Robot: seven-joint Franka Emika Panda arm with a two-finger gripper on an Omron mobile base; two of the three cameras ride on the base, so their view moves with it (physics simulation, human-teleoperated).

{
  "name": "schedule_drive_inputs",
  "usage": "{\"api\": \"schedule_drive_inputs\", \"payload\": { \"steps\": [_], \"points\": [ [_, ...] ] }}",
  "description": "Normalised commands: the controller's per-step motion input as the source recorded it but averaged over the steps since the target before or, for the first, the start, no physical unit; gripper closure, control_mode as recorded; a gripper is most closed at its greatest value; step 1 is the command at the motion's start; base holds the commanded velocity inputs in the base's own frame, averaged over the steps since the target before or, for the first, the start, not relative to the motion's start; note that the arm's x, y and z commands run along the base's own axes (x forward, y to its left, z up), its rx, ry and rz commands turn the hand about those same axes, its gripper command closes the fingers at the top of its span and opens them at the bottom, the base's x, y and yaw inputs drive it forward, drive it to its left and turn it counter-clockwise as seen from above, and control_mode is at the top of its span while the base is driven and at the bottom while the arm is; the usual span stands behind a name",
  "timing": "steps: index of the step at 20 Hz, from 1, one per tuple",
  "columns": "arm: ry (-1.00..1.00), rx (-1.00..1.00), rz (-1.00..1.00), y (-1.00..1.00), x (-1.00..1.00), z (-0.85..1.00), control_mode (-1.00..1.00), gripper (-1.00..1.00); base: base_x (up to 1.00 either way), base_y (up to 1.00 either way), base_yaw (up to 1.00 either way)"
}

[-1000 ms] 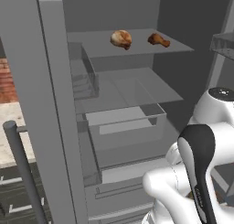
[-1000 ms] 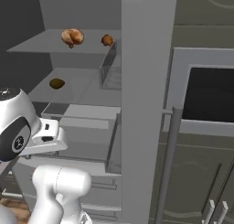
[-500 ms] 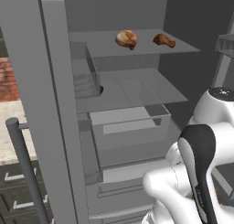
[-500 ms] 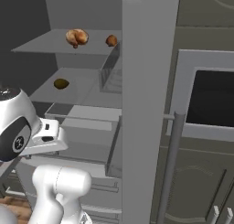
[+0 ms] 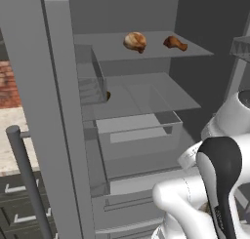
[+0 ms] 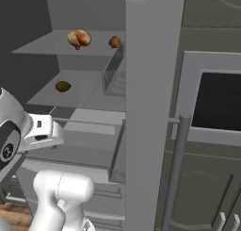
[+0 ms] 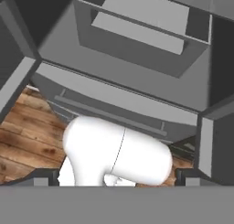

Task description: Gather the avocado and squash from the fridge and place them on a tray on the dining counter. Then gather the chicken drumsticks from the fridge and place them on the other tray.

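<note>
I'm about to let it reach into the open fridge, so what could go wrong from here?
The small dark olive-brown avocado sits about midway back on the middle glass shelf, so the arm may strike the shelf edge. The two golden-brown chicken drumsticks lie unrestrained on the top shelf; a bump could roll them off.

So the fridge is standing open, its door swung out on the left with a dark bar handle low down. Two chicken drumsticks sit on the top shelf, well apart (the left one looks rounder and paler, the right one darker brown). Below is a second shelf, then a clear drawer. The white arm fills the lower right corner.
</note>
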Motion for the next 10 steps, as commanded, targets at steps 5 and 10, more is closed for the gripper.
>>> {"api": "schedule_drive_inputs", "payload": {
  "steps": [5,10],
  "points": [
    [-0.13,0.04,0.09,0.33,0.30,0.43,-1.00,-1.00,0.00,0.00,0.00],
    [-0.02,0.21,0.17,0.00,0.68,0.37,-1.00,-1.00,0.00,0.00,0.00]
  ]
}}
